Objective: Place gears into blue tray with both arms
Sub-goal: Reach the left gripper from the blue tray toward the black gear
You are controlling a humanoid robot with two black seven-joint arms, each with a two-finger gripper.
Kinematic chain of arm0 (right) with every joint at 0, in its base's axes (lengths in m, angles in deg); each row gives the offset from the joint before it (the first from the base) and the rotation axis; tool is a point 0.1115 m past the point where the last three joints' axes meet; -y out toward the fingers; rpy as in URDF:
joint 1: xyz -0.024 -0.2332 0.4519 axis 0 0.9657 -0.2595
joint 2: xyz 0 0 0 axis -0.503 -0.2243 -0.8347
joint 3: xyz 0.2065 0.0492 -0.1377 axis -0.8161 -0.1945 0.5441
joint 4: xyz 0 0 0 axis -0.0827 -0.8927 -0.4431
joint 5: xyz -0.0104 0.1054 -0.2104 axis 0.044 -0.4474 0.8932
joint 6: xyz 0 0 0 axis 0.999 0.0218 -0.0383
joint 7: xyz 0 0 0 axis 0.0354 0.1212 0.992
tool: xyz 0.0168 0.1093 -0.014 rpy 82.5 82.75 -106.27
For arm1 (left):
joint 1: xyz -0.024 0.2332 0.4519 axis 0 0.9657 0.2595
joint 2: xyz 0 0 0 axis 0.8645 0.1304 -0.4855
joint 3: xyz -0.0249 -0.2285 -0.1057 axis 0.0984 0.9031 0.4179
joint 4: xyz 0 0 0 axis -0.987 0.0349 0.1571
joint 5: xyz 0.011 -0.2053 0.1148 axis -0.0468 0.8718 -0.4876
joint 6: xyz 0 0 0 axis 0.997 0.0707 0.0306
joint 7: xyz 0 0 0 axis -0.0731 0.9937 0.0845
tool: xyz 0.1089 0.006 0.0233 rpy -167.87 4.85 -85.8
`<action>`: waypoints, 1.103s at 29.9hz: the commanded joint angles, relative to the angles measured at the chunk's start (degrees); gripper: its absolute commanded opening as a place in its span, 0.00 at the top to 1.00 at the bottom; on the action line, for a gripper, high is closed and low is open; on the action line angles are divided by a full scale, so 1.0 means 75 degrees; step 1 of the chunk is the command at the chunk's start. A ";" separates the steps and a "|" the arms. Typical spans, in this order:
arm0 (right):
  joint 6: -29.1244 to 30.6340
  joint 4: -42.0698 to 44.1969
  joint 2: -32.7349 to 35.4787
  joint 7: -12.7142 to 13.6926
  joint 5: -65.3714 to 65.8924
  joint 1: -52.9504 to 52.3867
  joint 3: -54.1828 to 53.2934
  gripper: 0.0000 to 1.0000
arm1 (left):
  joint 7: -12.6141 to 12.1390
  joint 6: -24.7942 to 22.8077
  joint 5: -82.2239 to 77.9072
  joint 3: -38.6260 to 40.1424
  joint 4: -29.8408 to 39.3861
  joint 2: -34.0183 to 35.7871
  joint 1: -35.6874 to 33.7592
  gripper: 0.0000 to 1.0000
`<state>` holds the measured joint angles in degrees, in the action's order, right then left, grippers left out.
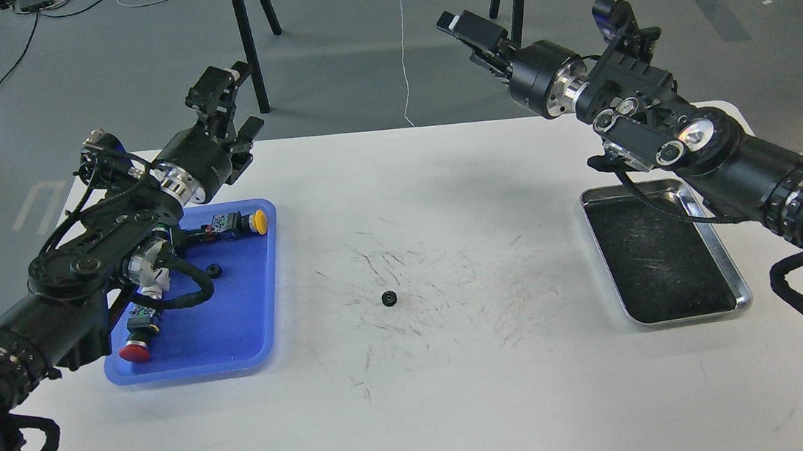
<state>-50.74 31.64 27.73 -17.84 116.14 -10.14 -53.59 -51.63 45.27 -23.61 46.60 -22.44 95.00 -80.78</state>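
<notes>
Two gears counted. One gear on the table (389, 298) lies alone on the scuffed middle of the white table (463, 411), well apart from both trays. The gear in the tray (213, 270) rests on the floor of the blue tray (236, 344), toward its middle.

Also in the blue tray: two push-button parts, a yellow-capped button (243, 223) at the tray's 12 o'clock edge and a red-capped button (136, 343) at its 8 o'clock corner, partly under my left arm.

One steel tray (735, 282) with a dark floor sits at 3 o'clock from the loose gear.

My left gripper (231, 98) is raised over the table's far edge at 12 o'clock of the blue tray, fingers spread, nothing between them. My right gripper (471, 31) is raised at about 11 o'clock of the steel tray, pointing left; cannot tell how its fingers stand.
</notes>
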 commanded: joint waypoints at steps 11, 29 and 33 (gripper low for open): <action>0.0070 0.0016 0.0797 -0.0001 -0.1077 -0.0248 -0.0015 0.03 | 0.0000 0.0755 -0.3917 -0.0713 0.1978 0.0335 0.0102 0.00; 0.0141 0.0004 0.1219 -0.0001 -0.1125 -0.0401 -0.0015 0.03 | 0.0000 0.3064 -0.6474 -0.2812 0.2025 -0.0121 0.0137 0.00; 0.0141 0.0004 0.1231 -0.0001 -0.1125 -0.0412 -0.0015 0.03 | 0.0000 0.3391 -0.6685 -0.3129 0.2025 -0.0216 0.0149 0.00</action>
<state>-49.69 31.66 36.85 -17.84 107.69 -13.16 -53.70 -51.63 68.74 -72.41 24.82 -7.22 93.77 -79.72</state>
